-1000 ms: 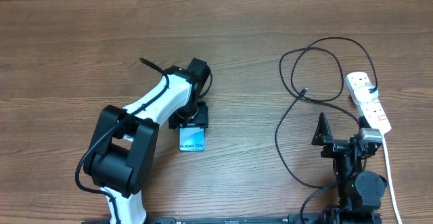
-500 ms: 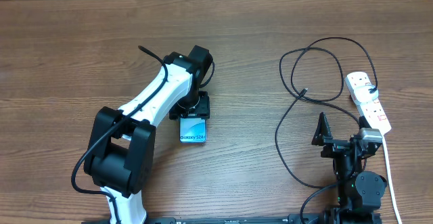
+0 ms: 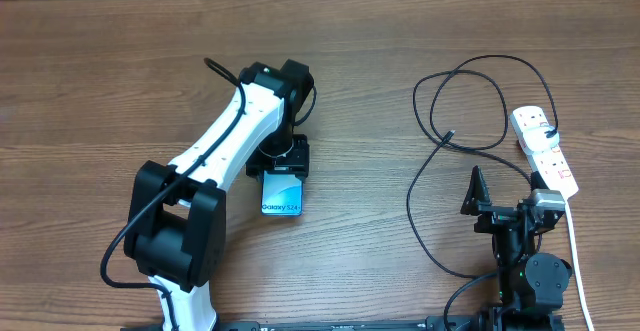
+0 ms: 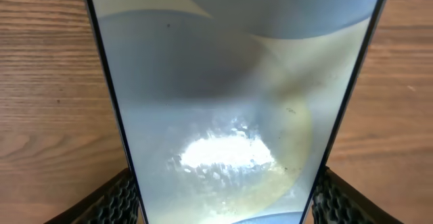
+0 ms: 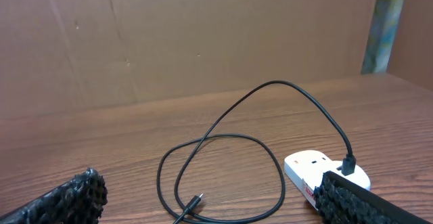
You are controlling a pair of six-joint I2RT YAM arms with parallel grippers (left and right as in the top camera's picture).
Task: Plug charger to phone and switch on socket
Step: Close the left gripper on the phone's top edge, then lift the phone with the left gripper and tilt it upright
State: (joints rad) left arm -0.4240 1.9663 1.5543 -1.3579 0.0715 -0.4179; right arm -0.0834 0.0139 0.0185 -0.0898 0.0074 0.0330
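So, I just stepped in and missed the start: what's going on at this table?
The left gripper is clamped on the slim blue-screened smartphone, fingers on its side edges. The right gripper sits open near its base, holding nothing. The thin black charger cable lies looped on the wooden table, one end at the white power strip, its free plug not yet in the phone.
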